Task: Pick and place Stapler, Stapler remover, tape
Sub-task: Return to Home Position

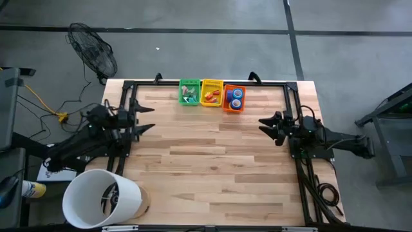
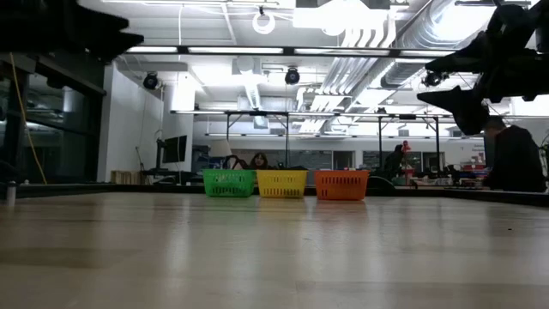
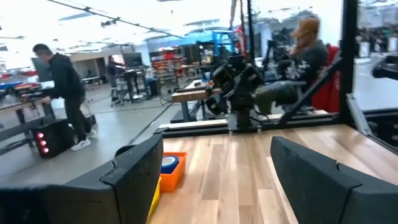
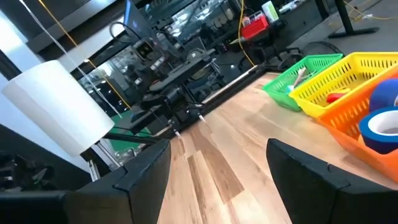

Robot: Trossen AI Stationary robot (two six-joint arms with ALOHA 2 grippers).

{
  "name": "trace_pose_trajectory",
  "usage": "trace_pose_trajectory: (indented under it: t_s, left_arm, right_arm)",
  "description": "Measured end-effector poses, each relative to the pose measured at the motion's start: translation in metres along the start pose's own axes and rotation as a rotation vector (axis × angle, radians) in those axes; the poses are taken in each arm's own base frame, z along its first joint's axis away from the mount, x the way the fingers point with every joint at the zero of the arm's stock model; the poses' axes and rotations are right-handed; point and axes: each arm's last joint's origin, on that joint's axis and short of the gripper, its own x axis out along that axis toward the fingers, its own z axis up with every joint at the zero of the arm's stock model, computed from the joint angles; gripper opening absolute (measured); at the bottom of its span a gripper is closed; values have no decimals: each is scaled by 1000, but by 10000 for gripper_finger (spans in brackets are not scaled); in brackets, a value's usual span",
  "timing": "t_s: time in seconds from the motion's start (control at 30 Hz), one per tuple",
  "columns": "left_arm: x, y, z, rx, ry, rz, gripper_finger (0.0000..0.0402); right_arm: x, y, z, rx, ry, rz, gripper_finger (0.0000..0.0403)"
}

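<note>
Three bins line the worktop's (image 1: 212,167) 12 o'clock edge: green bin (image 2: 229,184), yellow bin (image 2: 281,184), orange bin (image 2: 341,184). Blue tape (image 1: 236,95) lies in the orange bin, red staplers (image 1: 212,96) in the yellow, a stapler remover (image 1: 188,98) in the green. The left pincer (image 1: 147,118) at 9 o'clock and the right pincer (image 1: 262,125) at 3 o'clock hang with fingers spread, gripping nothing.

Blue tape (image 4: 375,138), orange bin (image 2: 341,184)
</note>
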Motion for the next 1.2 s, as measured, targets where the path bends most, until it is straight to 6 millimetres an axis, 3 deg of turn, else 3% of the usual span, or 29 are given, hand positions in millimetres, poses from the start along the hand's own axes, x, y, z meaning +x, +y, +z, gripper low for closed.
trace_pose_trajectory:
  t_s: [0.37, 0.73, 1.2]
  left_arm:
    - [14, -12, -53, -115, 16, 18, 294]
    - [15, -26, -66, -123, 122, 46, 294]
    - [19, -29, -74, 349, 192, -80, 294]
  right_arm:
    - [0, 0, 0, -15, 2, -1, 257]
    - [0, -1, -1, -65, 17, -5, 257]
    - [1, -1, -1, -69, 17, -4, 257]
